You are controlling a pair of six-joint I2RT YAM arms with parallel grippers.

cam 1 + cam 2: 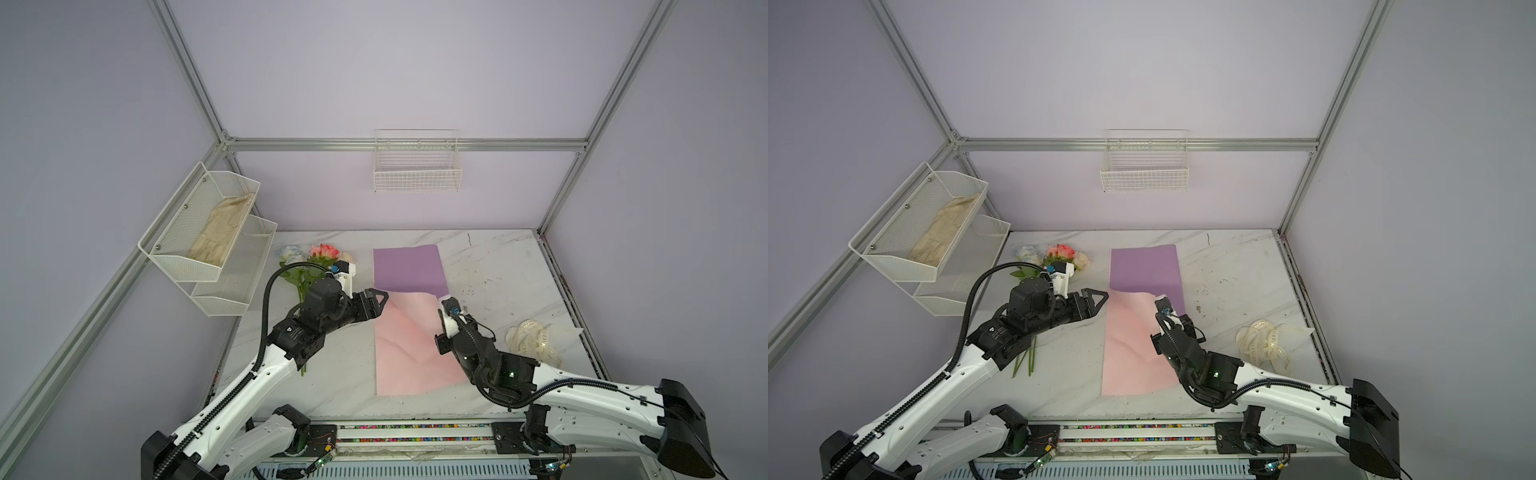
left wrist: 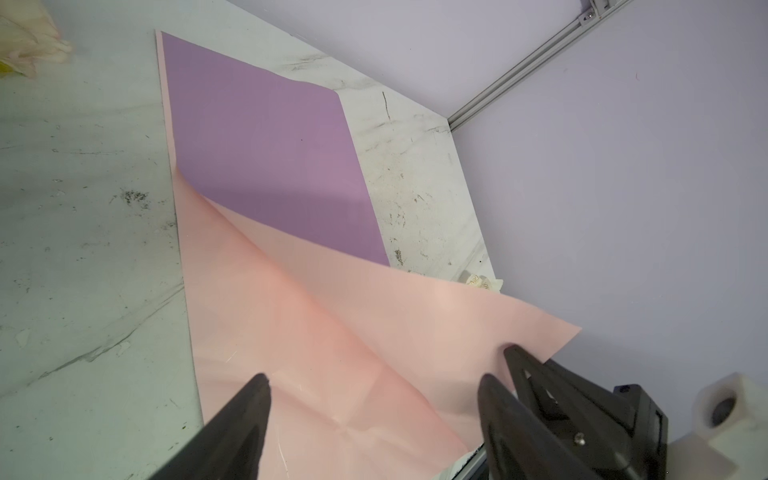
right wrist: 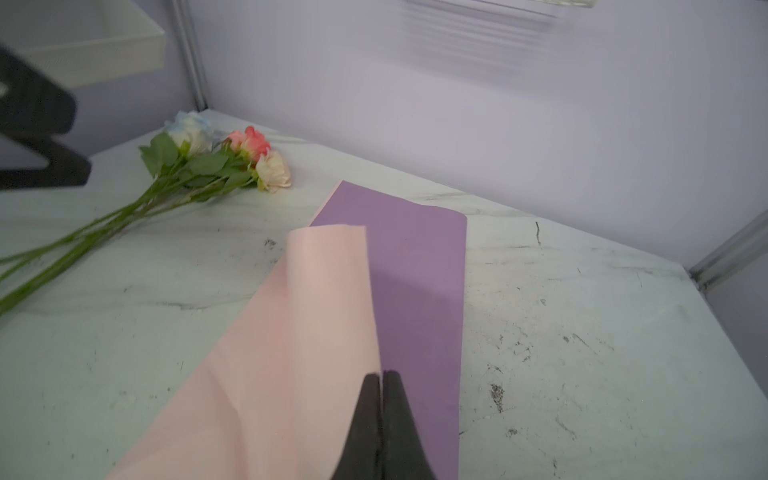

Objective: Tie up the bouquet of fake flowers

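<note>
Right jaws pinch the lifted wrap paper (image 3: 291,332); left jaws stand spread, seemingly just beside it. Roses (image 3: 208,164) lie bunched together.

Soft, even overhead light fills the enclosure, with no hard glare. A faint shadow falls on the wrap paper (image 3: 415,299) just ahead of the right claw (image 3: 381,374). In the right wrist view the wire basket (image 3: 478,25) streaks with motion blur, and the left claw (image 3: 72,143) sits out of focus. Both top views stay sharp.
</note>
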